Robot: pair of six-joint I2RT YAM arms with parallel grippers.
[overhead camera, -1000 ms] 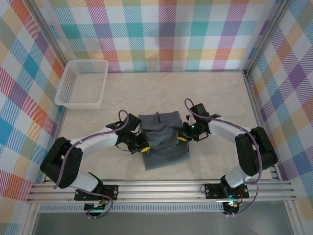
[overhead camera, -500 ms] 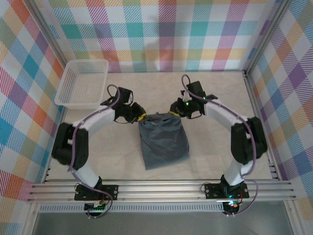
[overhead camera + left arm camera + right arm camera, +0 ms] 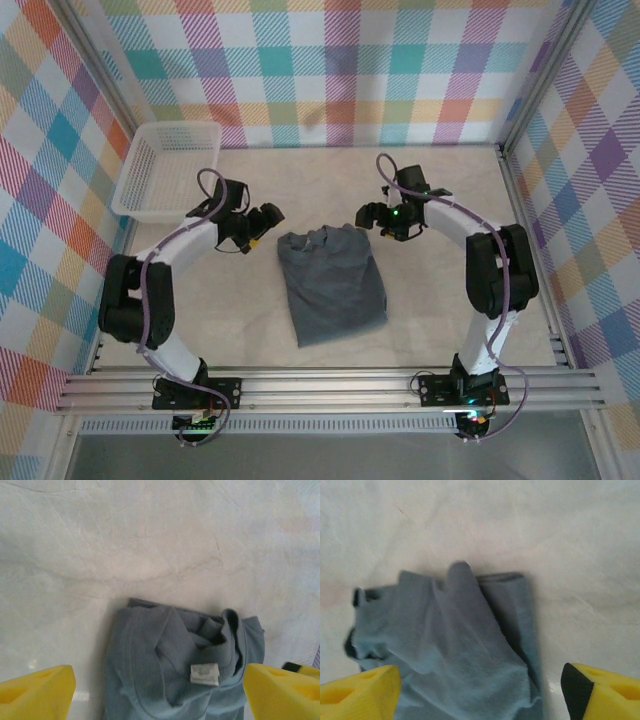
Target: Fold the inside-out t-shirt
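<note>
On the counter (image 3: pixel 430 300) we see the inside-out t-shirt (image 3: pixel 330 285) folded, long axis near-to-far, collar end far; white basket (image 3: pixel 170 175) far-left; left fingers (image 3: pixel 35 692) and right fingers (image 3: pixel 602 692) spread apart.

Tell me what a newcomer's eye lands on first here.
A dark grey t-shirt lies folded into a rumpled rectangle mid-table, its white label showing. The left gripper and right gripper hover open beside its far corners. A white basket sits far left against loud plaid walls.
</note>
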